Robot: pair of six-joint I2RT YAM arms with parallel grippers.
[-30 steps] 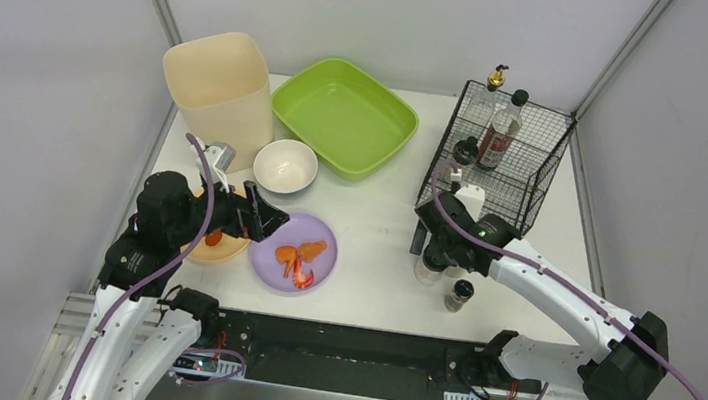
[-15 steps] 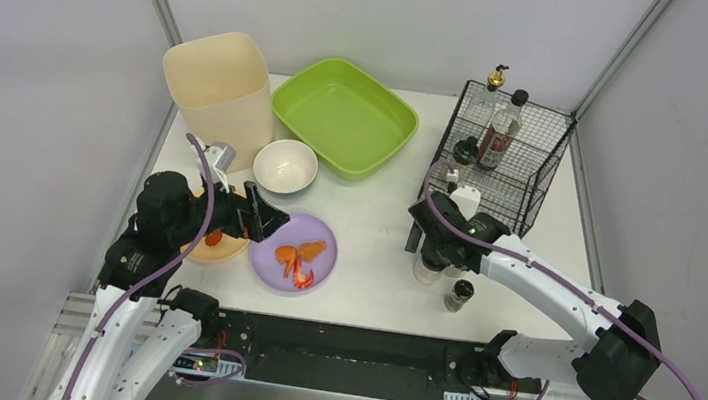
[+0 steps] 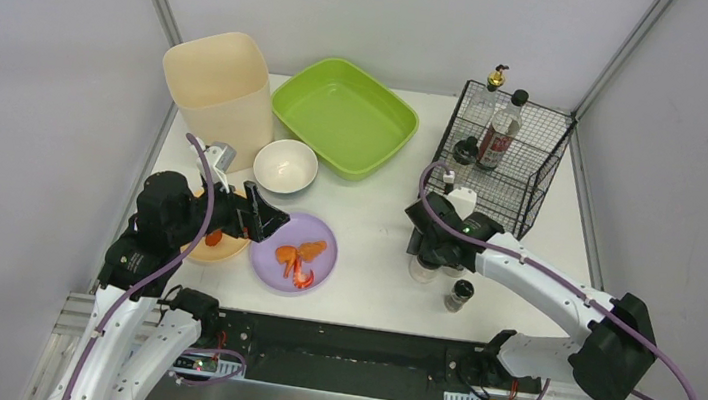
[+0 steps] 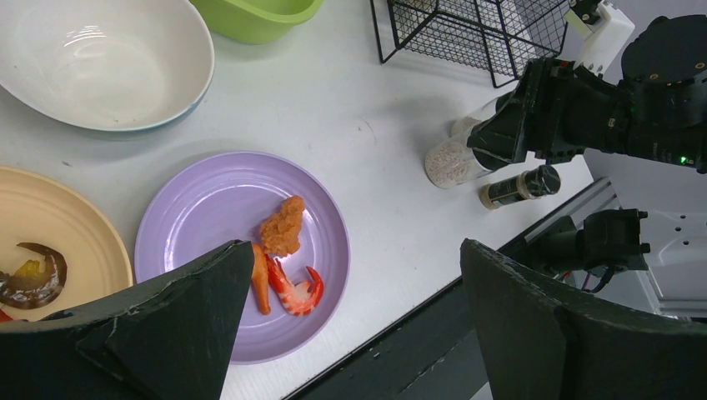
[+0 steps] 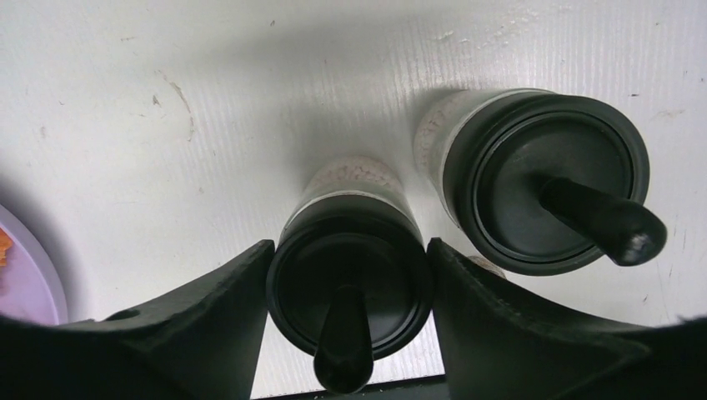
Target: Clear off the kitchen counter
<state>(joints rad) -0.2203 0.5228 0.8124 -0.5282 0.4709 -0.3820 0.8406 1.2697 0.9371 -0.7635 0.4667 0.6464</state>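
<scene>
From above, your right pincer point(image 3: 427, 257) has come down onto the spice jar point(image 3: 419, 273), near-right on the worktop point(image 3: 378, 218). Left wrist: your left pincer point(image 4: 354, 250) gapes above the purple plate point(image 4: 192, 217). Right wrist: the pads point(image 5: 208, 317) now close on the jar's lid, so lift next.

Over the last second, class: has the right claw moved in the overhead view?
Yes. The right claw, around the grinder, has shifted slightly left, away from the small dark-capped jar, which stayed put.
</scene>
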